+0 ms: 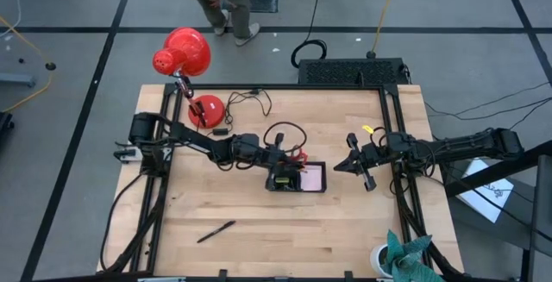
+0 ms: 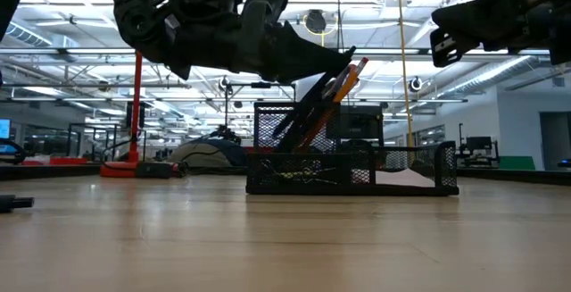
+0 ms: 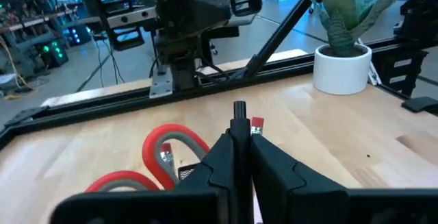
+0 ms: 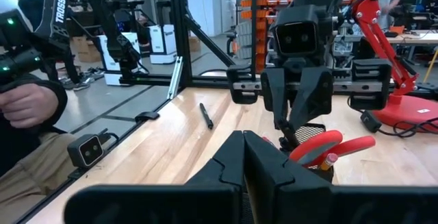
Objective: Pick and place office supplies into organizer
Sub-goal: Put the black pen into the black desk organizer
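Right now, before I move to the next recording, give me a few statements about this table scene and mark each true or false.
1. The left gripper is at the organizer. True.
2. The organizer is empty. False: red-handled scissors and pencils already stand in it.
3. A black pen lies on the table, apart from the organizer. True.
4. The right gripper holds a pencil. False: it is shut on nothing, off to the organizer's side.
5. The red desk lamp is knocked flat across the organizer. False: it stands upright at the table's far edge.
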